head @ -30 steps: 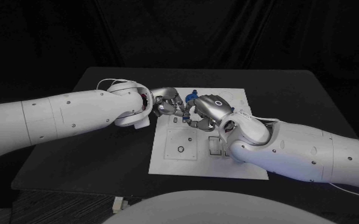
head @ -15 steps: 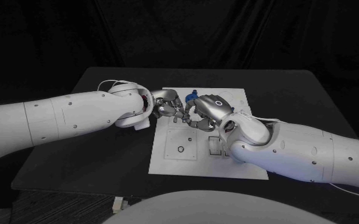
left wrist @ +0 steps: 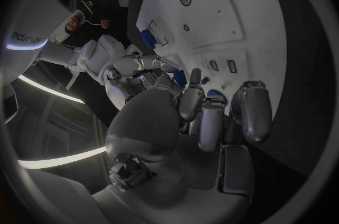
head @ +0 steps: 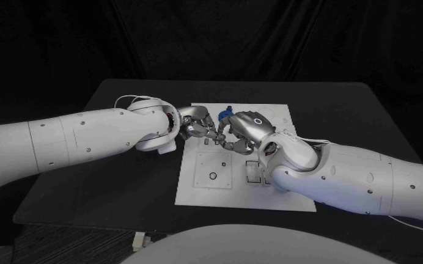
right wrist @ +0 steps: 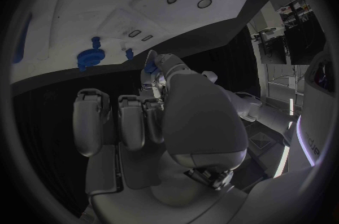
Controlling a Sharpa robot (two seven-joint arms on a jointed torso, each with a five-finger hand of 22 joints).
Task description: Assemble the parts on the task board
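The white task board (head: pixel 231 181) lies in the middle of the table. My two hands meet above its far left part. My right hand (head: pixel 243 131) pinches a small blue part (head: pixel 225 114), and its thumb tip presses on that part (right wrist: pixel 150 67). My left hand (head: pixel 197 123) faces it with its fingers (left wrist: pixel 203 117) curled around a blue part (left wrist: pixel 215 96) close to the right hand (left wrist: pixel 127 69). Whether both hands hold one piece is hidden. A round blue part (right wrist: pixel 90 57) and a small blue peg (right wrist: pixel 129 53) stand in the board. Another blue part (left wrist: pixel 148 38) lies on the board.
The board carries a round hole (head: pixel 213 175) and rectangular slots (head: pixel 255 172) on its near half. Bare black table (head: pixel 343 111) spreads to both sides. Both white forearms (head: pixel 79 139) cross in low over the table.
My left hand has edged slightly closer to the right hand. The board and the standing parts have not moved.
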